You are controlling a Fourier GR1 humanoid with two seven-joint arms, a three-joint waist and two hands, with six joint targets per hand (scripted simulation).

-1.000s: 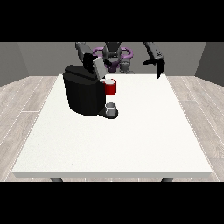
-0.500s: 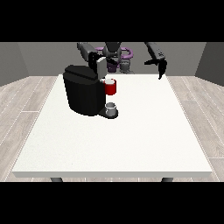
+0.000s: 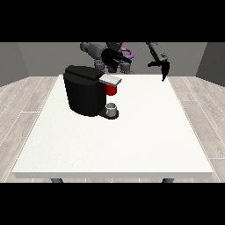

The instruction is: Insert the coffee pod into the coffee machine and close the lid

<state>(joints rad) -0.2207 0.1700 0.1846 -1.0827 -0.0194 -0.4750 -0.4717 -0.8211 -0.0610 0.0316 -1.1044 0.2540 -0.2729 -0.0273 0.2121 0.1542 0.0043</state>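
The hand at the view's left [image 3: 115, 58] hovers, fingers spread, above the boxy black coffee machine [image 3: 85, 90] with its grey lid [image 3: 110, 79]; it should press squarely down, though I cannot spot the pod.

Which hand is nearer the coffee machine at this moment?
The robot's right hand, at the view's left, hovers just above and behind the coffee machine. The hand at the view's right hangs well off to the machine's side.
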